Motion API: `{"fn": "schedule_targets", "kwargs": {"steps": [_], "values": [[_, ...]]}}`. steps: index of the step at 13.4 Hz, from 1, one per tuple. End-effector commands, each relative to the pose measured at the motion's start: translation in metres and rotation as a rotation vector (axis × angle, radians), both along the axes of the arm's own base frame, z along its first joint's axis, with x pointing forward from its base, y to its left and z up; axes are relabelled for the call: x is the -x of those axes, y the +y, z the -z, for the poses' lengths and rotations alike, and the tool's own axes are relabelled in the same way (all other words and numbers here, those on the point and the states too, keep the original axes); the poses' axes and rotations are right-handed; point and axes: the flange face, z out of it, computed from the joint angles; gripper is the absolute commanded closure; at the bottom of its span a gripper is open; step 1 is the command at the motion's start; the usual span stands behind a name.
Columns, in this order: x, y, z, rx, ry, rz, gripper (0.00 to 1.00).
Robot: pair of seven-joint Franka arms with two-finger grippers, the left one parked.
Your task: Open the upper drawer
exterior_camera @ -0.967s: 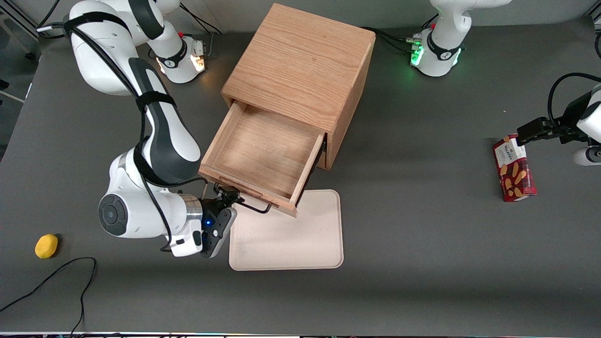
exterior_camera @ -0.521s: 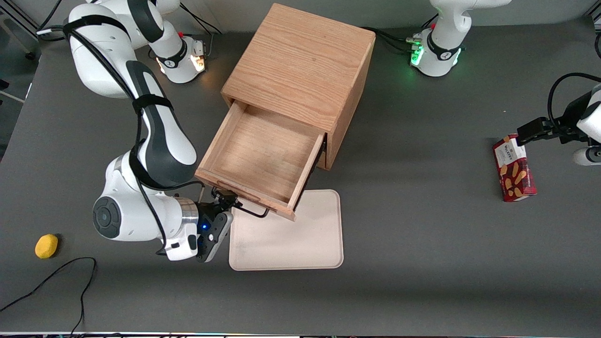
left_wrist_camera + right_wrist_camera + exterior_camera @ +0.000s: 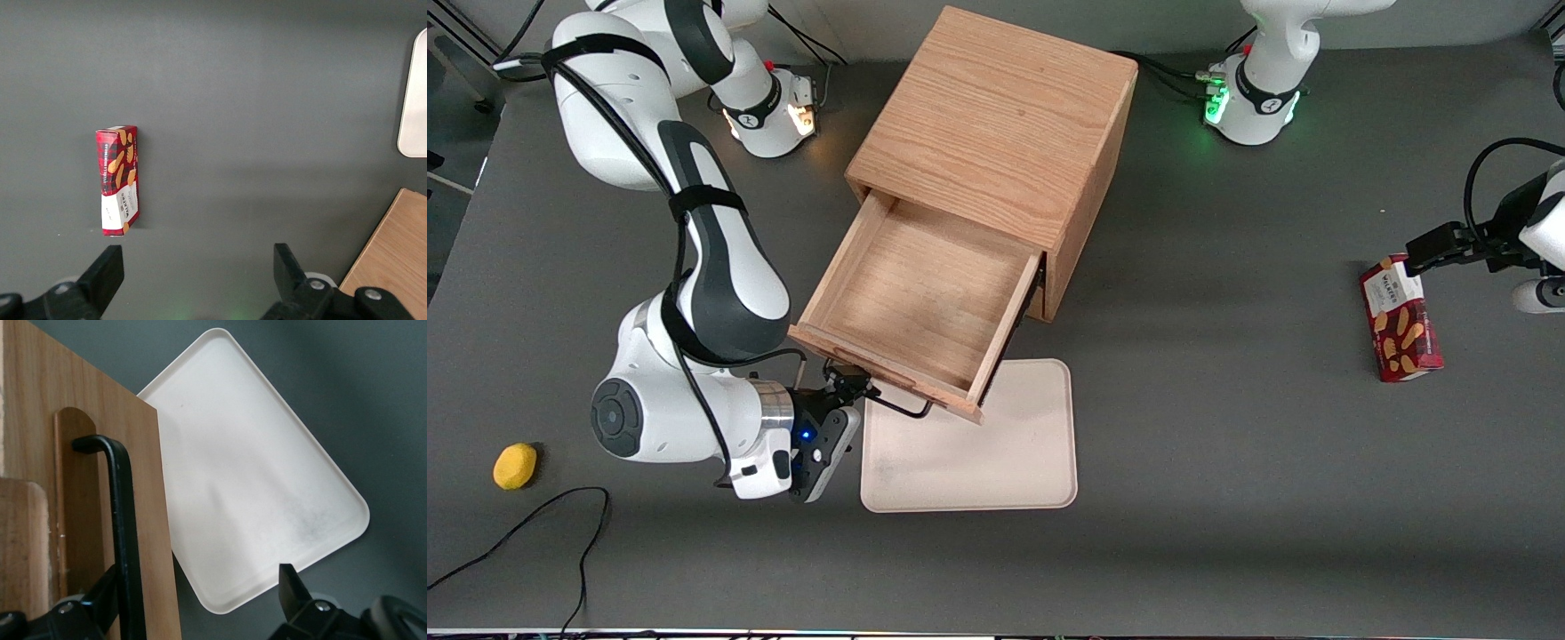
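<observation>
At handle (image 3: 123,520) — end effector (image 3: 845,384) | upper drawer (image 3: 911,298) pulled out

A red tartan cardboard biscuit box (image 3: 118,181) lies flat on the dark grey bench (image 3: 267,100); a white tray's rounded corner (image 3: 415,100) shows well apart from it.

Even, soft overhead light; faint shadows, sharp focus, no glare.
</observation>
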Motion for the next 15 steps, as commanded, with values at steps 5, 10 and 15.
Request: {"fn": "schedule_targets", "kwargs": {"steps": [5, 10, 15], "values": [[-0.013, -0.017, -0.01, -0.033, -0.034, 0.002, 0.0], [-0.015, -0.027, -0.012, -0.045, -0.031, 0.014, 0.0], [-0.015, -0.033, -0.023, -0.047, -0.032, 0.02, 0.0]]}}
